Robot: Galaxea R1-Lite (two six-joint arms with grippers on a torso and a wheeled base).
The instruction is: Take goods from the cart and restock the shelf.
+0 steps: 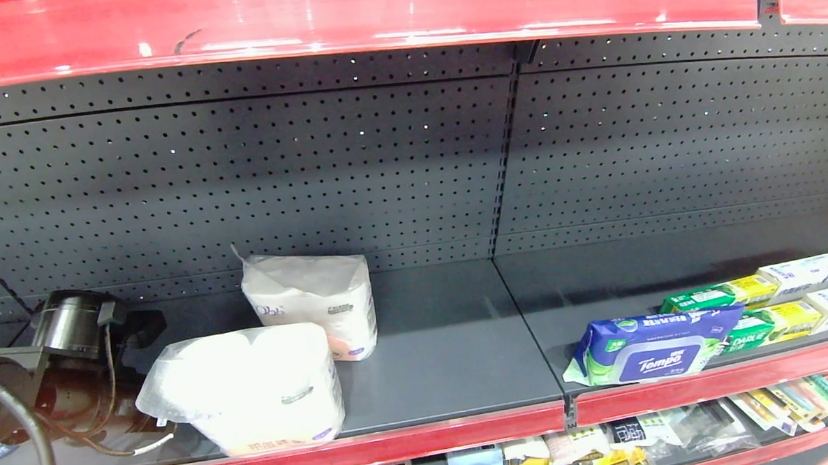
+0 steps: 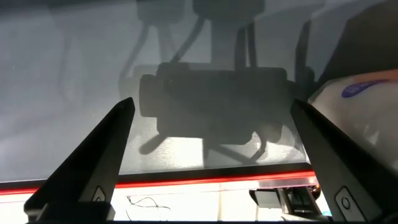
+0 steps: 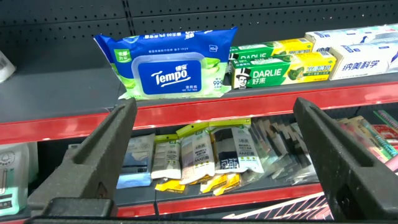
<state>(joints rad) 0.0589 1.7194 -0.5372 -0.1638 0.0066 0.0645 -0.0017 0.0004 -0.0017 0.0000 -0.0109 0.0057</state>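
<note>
Left claw wide, empty, over shelf, beside front tissue pack. Right claw wide, empty, facing wipes. Front tissue pack and rear pack shelved; room for more, restock likely early.

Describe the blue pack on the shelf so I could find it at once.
Go to the grey shelf with the red front edge, right half. At its front lies the blue pack, just left of the green boxes. It alone is a soft blue pouch with a flap lid.
</note>
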